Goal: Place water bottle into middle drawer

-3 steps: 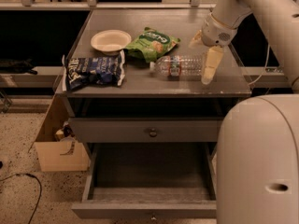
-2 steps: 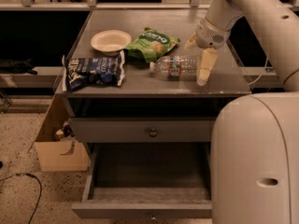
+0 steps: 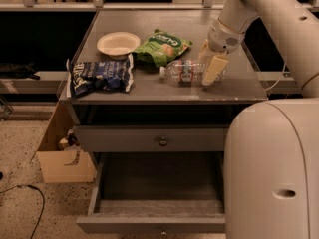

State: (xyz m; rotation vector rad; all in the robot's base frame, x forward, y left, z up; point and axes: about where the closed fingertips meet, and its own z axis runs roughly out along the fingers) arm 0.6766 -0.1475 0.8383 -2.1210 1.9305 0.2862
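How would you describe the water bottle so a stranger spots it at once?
On the grey cabinet top, beside the green snack bag, the water bottle lies on its side, the gripper at its base. Unlike the blue chip bag and paper bowl, it is see-through with a white cap.

Clear crinkled water bottle [image 3: 185, 72], white cap pointing left, red-and-green label band, lying on its side on the cabinet top [image 3: 149, 91], gripper [image 3: 210, 65] at its base end, grey knobbed middle drawer [image 3: 149, 223] below, closed.
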